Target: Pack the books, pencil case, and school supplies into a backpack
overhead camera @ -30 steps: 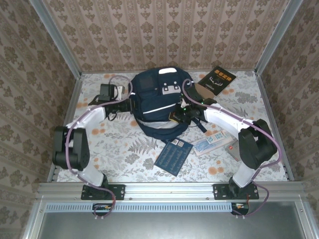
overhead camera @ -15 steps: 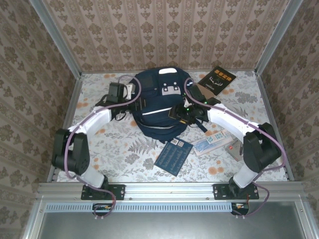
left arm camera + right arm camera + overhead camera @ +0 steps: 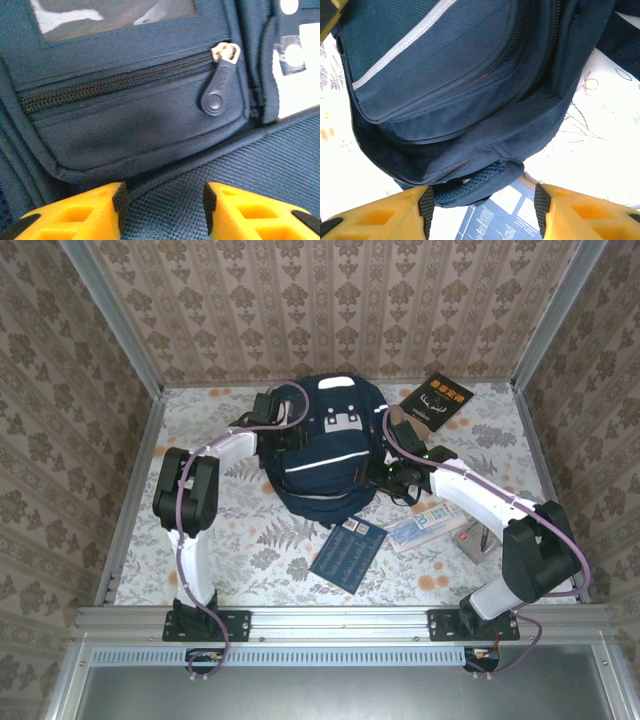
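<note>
Navy paperback (image 3: pixel 348 555), one of two books lying out on the tabletop (image 3: pixel 240 540), sits nearest, just beside one clear light-blue pack (image 3: pixel 425 524). Beyond them the left arm (image 3: pixel 190 530) runs straight back from its base, folds at the elbow and reaches rightward to the upper left side of the single backpack (image 3: pixel 315 465). The left claw (image 3: pixel 162 200) is released, its yellow fingers (image 3: pixel 80 215) apart over mesh fabric below a zipped pocket and its zipper pull (image 3: pixel 220 90). The right arm (image 3: pixel 480 495) bows outward, then stretches left to the backpack's right flank. The right claw (image 3: pixel 480 205) stands parted, gripping nothing. The backpack sits mid-tabletop between both claws. The black book (image 3: pixel 437 400) lies farthest, right of the backpack's top.
</note>
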Tool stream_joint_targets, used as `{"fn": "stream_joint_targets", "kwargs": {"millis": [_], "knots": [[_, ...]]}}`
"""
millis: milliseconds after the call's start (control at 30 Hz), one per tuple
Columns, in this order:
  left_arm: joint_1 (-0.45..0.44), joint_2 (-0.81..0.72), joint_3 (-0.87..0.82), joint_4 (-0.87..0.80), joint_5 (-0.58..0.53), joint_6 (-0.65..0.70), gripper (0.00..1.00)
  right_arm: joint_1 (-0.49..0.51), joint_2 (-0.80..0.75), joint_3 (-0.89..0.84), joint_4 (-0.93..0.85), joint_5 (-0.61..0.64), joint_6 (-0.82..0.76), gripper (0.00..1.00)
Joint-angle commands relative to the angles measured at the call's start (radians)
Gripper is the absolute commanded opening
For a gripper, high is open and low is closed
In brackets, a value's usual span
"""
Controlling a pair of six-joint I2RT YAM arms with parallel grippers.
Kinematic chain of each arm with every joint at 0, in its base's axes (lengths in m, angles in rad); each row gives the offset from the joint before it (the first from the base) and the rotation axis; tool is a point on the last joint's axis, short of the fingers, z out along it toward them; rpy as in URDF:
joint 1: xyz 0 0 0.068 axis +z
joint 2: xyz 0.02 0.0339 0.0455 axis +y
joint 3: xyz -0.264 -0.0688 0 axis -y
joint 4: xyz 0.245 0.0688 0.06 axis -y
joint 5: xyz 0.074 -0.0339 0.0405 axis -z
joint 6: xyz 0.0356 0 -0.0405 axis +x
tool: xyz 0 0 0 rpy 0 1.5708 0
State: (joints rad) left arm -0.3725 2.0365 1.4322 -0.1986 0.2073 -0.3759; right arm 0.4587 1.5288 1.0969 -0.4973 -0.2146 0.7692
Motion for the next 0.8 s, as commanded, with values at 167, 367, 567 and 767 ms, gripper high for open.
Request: {"fn": "stream_joint_targets", "kwargs": {"millis": [167, 367, 567, 767], "knots": [[0.099, -0.026, -0.099, -0.12, -0.155, -0.117, 0.45, 0.001, 0.162, 0.023, 0.103, -0.038, -0.049, 0.58], [0.162, -0.108, -0.222, -0.125, -0.209, -0.148, 0.43, 0.022, 0.358, 0.189, 0.138, -0.096, -0.045, 0.55], [0.208, -0.223, -0.342, -0.088, -0.227, -0.152, 0.46, 0.036, 0.522, 0.404, 0.095, -0.118, -0.087, 0.48], [0.218, -0.33, -0.363, -0.075, -0.143, -0.137, 0.58, 0.035, 0.547, 0.509, 0.03, -0.104, -0.125, 0.48]]}}
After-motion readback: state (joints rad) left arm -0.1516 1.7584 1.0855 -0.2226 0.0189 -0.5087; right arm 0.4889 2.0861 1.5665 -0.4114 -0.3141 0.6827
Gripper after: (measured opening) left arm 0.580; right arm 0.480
